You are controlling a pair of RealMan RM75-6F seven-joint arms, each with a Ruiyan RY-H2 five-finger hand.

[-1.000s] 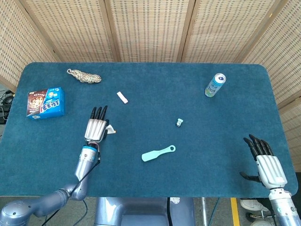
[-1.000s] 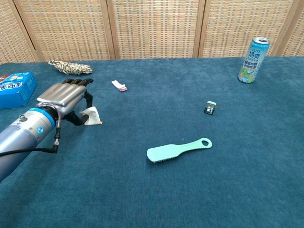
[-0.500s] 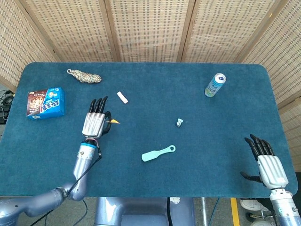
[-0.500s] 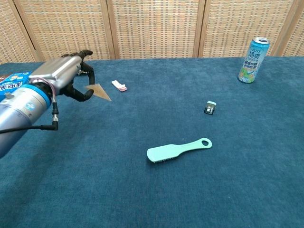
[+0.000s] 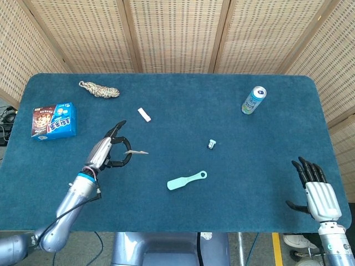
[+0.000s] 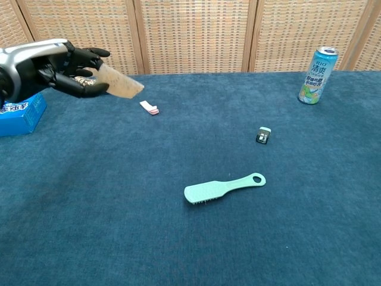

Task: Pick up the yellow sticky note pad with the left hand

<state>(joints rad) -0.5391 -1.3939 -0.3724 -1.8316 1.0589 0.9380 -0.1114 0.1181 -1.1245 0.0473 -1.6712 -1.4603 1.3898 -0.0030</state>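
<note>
My left hand [image 5: 108, 152] [image 6: 62, 64] is raised above the left part of the blue table and pinches the yellow sticky note pad [image 6: 121, 84] [image 5: 135, 152] between thumb and fingers. The pad looks pale tan, is held clear of the cloth and sticks out to the right of the fingers. My right hand [image 5: 317, 191] hovers near the table's front right corner, fingers spread, holding nothing. It appears only in the head view.
A mint brush [image 5: 186, 180] [image 6: 222, 187] lies mid-table. A small dark clip [image 6: 264, 135], a drink can [image 6: 317, 75] at the back right, a white eraser [image 6: 149, 107], a blue box [image 5: 54, 121] and a rope bundle [image 5: 99, 89] at the left are spread over the table [image 5: 183, 119].
My left hand has lifted the sticky note pad off the cloth and risen well above the table, tilting over. The right hand has barely moved.
</note>
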